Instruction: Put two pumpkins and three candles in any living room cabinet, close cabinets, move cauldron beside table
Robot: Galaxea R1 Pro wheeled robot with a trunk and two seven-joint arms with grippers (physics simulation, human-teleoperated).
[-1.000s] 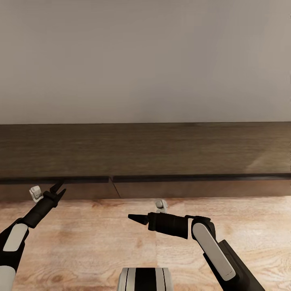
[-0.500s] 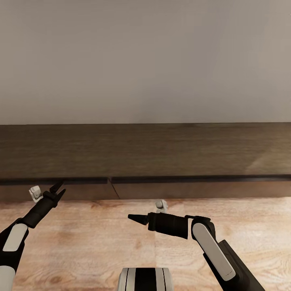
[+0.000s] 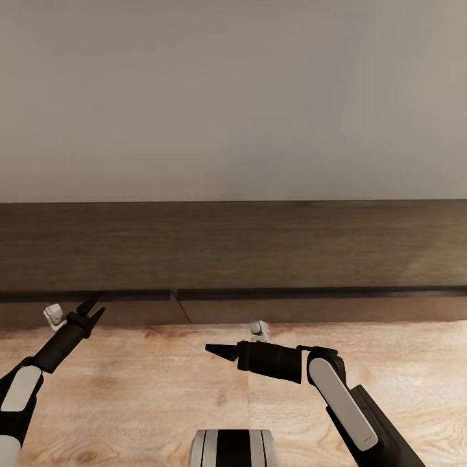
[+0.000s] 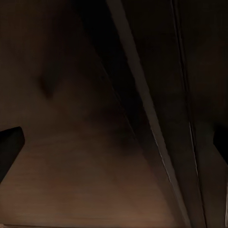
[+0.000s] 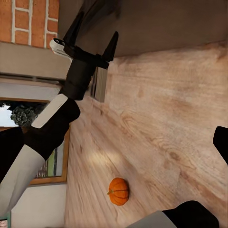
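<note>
The long dark-brown cabinet (image 3: 259,246) runs across the head view against the wall, with a seam (image 3: 174,297) between two front panels. My left gripper (image 3: 91,310) is open, its tips just in front of the left panel's top edge. In the left wrist view the cabinet wood (image 4: 85,142) is very close and dark. My right gripper (image 3: 214,350) points left above the floor and holds nothing; both fingertips show at the frame's side edges. An orange pumpkin (image 5: 118,191) lies on the plank floor. The candles, cauldron and table are out of view.
A plain beige wall (image 3: 233,97) rises behind the cabinet. Light wood floor (image 3: 149,383) lies between me and it. A brick chimney (image 5: 28,19) and a wood-framed window (image 5: 42,142) stand beyond my left arm (image 5: 52,118). My base (image 3: 233,447) shows at the bottom.
The whole picture has shifted slightly, so the camera moved. My left arm has sunk a little lower and to the left. The right arm has kept its pose.
</note>
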